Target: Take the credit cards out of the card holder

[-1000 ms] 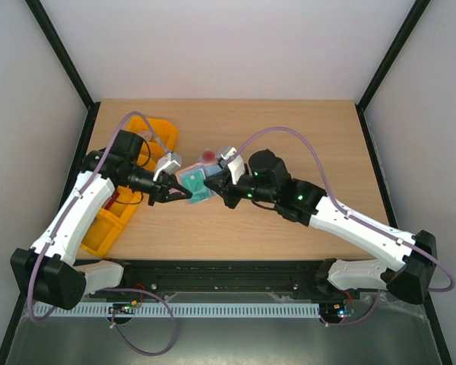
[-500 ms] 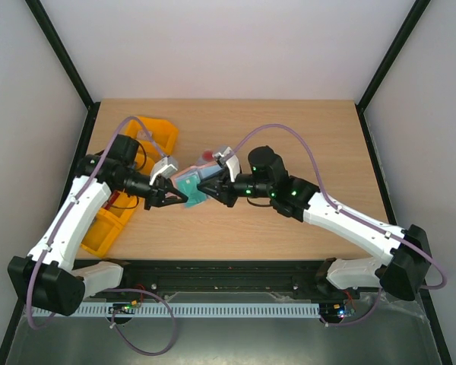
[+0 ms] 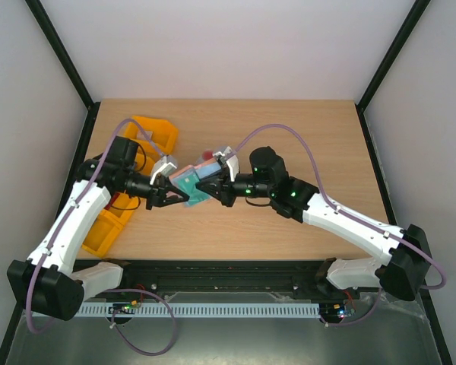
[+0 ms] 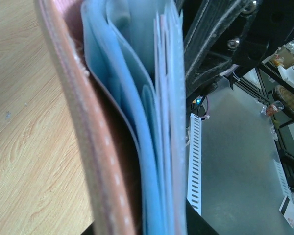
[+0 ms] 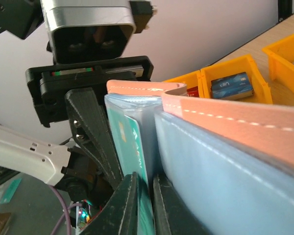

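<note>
Card holder, gripped from both sides above a wooden table.
Left gripper (image 3: 180, 198) pinches the card holder (image 3: 190, 181); right gripper (image 3: 203, 187) pinches the teal card (image 5: 131, 147) in its pocket. Table (image 3: 304, 137) pale wood; orange bins (image 3: 158, 134) left; white walls (image 3: 228, 46), black corner posts (image 3: 61, 53).

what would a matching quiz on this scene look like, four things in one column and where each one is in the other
Things
1. teal-green thin plastic card
2. reddish-brown folding card holder with blue lining
3. orange plastic bins
4. dark blue flat item

Places
A. on the wooden table's left side
B. gripped by the left fingers
C. lying inside a bin
D. pinched between the right fingers

Pairs: 1-D, 2-B, 3-A, 4-C
</note>
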Controlling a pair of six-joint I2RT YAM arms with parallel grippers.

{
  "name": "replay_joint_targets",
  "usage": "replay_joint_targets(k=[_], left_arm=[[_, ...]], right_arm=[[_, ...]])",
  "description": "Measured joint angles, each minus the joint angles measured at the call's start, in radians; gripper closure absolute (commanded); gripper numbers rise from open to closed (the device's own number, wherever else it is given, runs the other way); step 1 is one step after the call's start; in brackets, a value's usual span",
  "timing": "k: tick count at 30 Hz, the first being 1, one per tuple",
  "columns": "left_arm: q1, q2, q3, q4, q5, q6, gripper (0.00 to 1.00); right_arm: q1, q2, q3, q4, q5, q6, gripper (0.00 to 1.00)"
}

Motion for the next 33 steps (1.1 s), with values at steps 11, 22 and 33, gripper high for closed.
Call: replay_joint_targets(k=[11,22,33], left_arm=[[0.006,0.0,-0.001,0.006,0.051,0.037,0.74],[0.007,0.0,0.0,-0.017,0.136,0.117,0.98],[0.013,-0.006,0.001,-0.087,0.135,0.233,0.98]], right_arm=[[0.029,-0.066,-0.031,0.013,0.044,-0.019,0.98],[0.03,-0.1,-0.054,0.05,0.025,-0.011,0.83],[-0.013,-0.132,-0.063,-0.003,0.053,-0.049,0.81]])
